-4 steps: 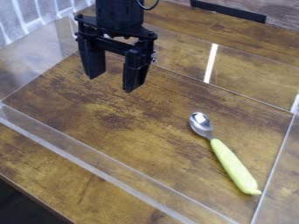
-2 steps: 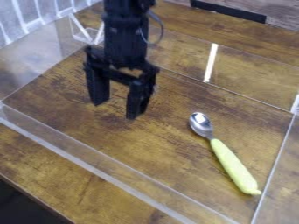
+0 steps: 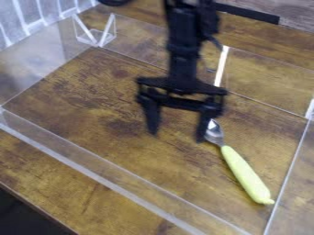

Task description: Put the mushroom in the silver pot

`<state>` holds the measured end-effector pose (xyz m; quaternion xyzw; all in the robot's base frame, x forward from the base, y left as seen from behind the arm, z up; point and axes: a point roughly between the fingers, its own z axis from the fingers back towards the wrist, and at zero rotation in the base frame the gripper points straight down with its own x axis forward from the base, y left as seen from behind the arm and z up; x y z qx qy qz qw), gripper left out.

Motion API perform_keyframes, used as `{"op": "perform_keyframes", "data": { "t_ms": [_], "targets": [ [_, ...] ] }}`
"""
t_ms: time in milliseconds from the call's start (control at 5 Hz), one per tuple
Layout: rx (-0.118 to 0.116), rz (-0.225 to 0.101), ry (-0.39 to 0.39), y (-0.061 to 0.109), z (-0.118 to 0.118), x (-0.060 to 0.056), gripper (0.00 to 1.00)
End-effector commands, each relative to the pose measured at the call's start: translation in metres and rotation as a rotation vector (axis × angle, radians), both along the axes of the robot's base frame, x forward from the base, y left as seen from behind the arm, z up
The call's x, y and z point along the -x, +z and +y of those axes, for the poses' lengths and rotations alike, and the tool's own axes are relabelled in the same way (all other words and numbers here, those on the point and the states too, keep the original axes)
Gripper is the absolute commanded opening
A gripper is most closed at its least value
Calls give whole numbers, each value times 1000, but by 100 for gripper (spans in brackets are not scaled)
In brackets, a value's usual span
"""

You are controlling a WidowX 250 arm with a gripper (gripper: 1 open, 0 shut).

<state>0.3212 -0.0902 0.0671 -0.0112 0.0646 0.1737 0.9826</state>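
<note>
Mushroom, silver pot: neither visible. Pincer (image 3: pixel 178 131), blurred, hanging over wooden table (image 3: pixel 73 138), fingers spread wide. Spoon (image 3: pixel 240 167) with pale yellow-green handle lying partly behind it, handle end pointing toward the lower right.

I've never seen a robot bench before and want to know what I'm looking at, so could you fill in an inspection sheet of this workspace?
Surface: brown wooden table, with clear strips along its edges and a white line toward the back.
Job's things: mushroom, nothing seen; silver pot, nothing seen.
Clutter: spoon with a pale yellow-green handle, lying at the right of the picture, its metal end partly behind the end effector.
End effector: black, blurred, open, above the table; nothing seen held.
Cables: a dark, thin curve beside the arm, blurred; may be a cable.
Surroundings: white slatted rack at the far left corner; dark bar at the back.
</note>
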Motion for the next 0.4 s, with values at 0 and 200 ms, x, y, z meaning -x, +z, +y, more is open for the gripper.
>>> {"op": "perform_keyframes", "data": {
  "t_ms": [0, 200],
  "targets": [
    [16, -105, 110, 11, -26, -39, 100],
    [16, -138, 197, 4, -27, -68, 100]
  ]
}}
